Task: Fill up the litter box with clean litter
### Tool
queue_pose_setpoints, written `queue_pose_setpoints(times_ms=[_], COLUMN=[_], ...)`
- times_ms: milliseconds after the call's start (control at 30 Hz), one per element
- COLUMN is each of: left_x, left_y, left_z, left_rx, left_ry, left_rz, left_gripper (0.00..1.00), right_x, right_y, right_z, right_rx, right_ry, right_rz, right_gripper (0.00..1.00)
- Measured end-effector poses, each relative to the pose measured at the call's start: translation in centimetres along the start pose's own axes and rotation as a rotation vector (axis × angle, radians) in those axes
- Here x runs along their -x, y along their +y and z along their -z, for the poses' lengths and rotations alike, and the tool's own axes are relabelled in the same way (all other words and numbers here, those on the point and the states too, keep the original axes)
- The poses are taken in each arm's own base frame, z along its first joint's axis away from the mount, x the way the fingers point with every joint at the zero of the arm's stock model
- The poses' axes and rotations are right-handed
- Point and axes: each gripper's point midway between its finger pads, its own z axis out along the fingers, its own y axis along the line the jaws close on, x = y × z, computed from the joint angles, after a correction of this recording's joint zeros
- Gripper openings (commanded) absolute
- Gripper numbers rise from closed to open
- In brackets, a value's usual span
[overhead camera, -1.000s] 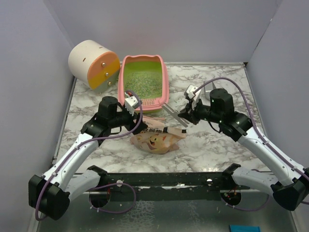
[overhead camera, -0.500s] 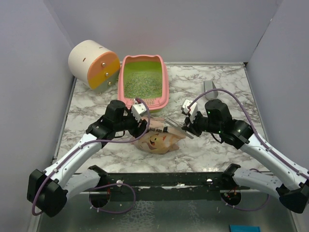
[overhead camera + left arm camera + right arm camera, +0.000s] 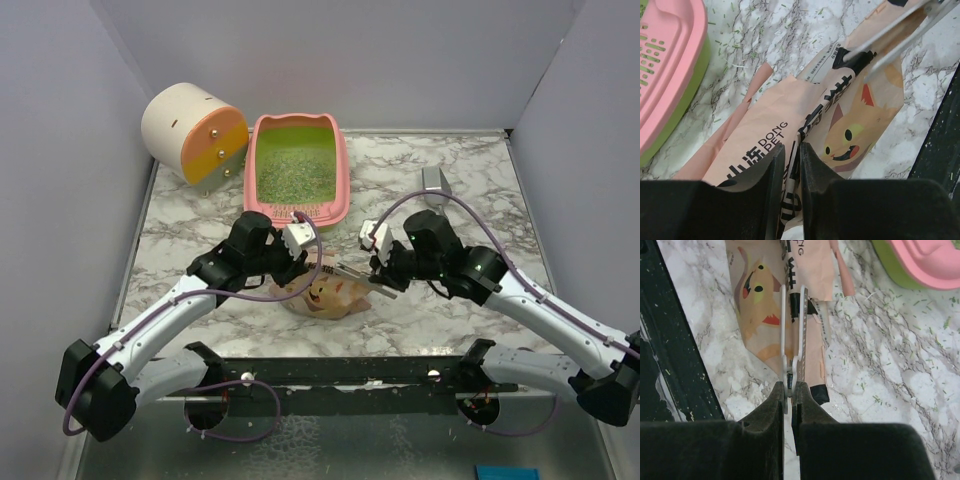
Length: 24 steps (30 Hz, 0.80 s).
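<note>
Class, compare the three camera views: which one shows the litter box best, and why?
Top external: the whole litter box shows, litter inside, slotted ledge at its near end. The left wrist view catches only a pink-and-green corner; the right wrist view only a corner too.

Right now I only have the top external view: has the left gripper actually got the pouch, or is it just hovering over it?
Observer: In the left wrist view the left gripper has its fingers nearly together, with the edge of the tan pouch pinched between them.
Operator: What is the right one carrying?
Observer: The right wrist view shows the right gripper shut on a two-armed metal tool with a small spring, its tips over the pouch's black band.
Operator: Any spillage?
Observer: Yes, green litter bits lie scattered on the marble top beside the litter box.
</note>
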Motion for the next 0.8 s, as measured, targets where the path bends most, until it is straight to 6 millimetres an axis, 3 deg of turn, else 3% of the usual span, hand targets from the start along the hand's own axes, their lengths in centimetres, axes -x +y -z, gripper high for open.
queue_pose_setpoints(times_ms=[167, 400, 533, 800], left_x=[0.3, 0.8, 1.3, 1.3], left_y=[-0.2, -0.4, -0.8, -1.6], left_z=[0.3, 0.7, 1.2, 1.6], left_rx=[-0.001, -0.009, -0.021, -0.053], left_ry=[-0.01, -0.033, -0.06, -0.081], left_rz=[-0.009, -0.03, -0.053, -0.083], left_gripper=[0.14, 0.1, 0.01, 0.0], right_x=[-0.4, -0.5, -0.1, 0.3], right_y=[1.0, 0.6, 0.4, 0.3], right_z=[-1.0, -1.3, -1.6, -2.9], right_rx=[0.039, 0.02, 0.021, 0.05], right_ry=[0.032, 0.041, 0.046, 0.065], right_rz=[0.036, 0.055, 0.066, 0.081], right_gripper=[0.01, 0.01, 0.01, 0.01])
